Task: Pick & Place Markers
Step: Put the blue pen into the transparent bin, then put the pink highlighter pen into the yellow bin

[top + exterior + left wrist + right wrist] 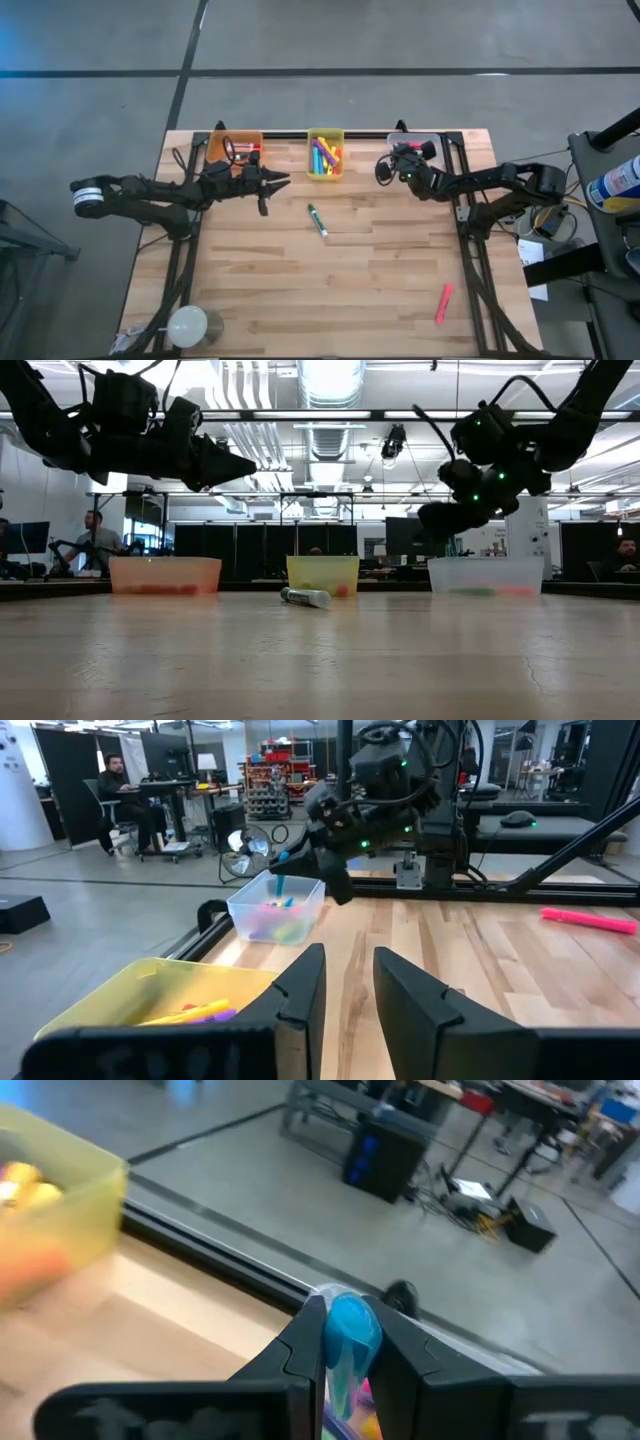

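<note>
A blue marker [349,1342] is clamped in the right gripper [345,1350], just above the clear bin [275,910]. If released off-centre, it may strike the rim and fall outside. The left gripper [348,985] is held apart, empty.

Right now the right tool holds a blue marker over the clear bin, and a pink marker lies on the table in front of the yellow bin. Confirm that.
Not quite. The marker in front of the yellow bin is green, as the high view shows; the pink marker lies apart, nearer the table's front right corner. The right tool does hold a blue marker over the clear bin.
</note>
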Robot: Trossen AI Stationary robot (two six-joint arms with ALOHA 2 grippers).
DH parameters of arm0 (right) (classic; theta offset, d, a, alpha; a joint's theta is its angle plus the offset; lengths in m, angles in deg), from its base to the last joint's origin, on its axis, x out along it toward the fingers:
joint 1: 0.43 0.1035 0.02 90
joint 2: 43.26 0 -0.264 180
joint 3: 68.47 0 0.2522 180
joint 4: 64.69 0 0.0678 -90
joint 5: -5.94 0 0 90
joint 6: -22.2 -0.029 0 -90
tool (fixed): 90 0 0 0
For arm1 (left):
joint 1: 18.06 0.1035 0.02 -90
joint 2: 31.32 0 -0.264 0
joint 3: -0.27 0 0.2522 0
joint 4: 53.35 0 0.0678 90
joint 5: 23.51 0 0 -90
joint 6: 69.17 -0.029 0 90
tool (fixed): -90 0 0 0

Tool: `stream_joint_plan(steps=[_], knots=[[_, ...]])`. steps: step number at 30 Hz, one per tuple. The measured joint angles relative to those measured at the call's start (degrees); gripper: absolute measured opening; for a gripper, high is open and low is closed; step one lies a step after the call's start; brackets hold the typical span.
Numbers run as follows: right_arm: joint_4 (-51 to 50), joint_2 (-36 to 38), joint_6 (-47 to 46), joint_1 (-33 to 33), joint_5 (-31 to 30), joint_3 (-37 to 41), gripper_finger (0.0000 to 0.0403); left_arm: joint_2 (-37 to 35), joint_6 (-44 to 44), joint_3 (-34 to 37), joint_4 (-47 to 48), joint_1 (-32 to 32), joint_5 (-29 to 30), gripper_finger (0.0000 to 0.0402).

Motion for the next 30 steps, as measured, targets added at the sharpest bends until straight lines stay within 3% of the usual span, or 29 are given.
stream_joint_plan(steps=[7,20,30], knots=[[-0.08,-1.73,-3.72,-1.8,-0.88,0.44,0.0056,0.0,0.09,0.0,0.07,0.0,0.0,0.0083],[-0.07,-1.73,-4.71,-1.79,-1.21,0.46,0.0126,0.0,0.15,0.0,0.09,0.0,0.0,0.0083],[-0.1,-1.62,-4.7,-1.75,-0.99,0.46,0.0083,0.0,0.26,-0.01,0.15,-0.02,0.56,0.0083]])
